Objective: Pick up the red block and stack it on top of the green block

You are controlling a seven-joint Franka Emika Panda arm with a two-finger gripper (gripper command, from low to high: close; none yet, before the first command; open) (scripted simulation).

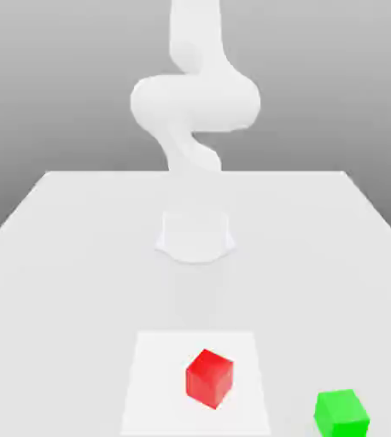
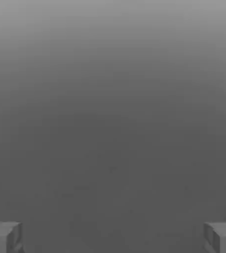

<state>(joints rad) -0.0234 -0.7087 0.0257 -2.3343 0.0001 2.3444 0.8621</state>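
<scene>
The red block (image 1: 209,377) rests on a lighter square patch (image 1: 156,384) of the white table, near the front, turned so one corner faces the camera. The green block (image 1: 342,414) sits on the table to the exterior view's right of the red one and slightly nearer, a gap between them. In the hand view my gripper (image 2: 113,237) is open: its two grey fingertips (image 2: 4,237) stand far apart with nothing between them, against plain grey background. Neither block appears in the hand view.
The arm's white base (image 1: 195,235) stands at the middle of the table (image 1: 62,256), and its links (image 1: 195,98) rise up out of the picture. The table's far edge runs behind the base.
</scene>
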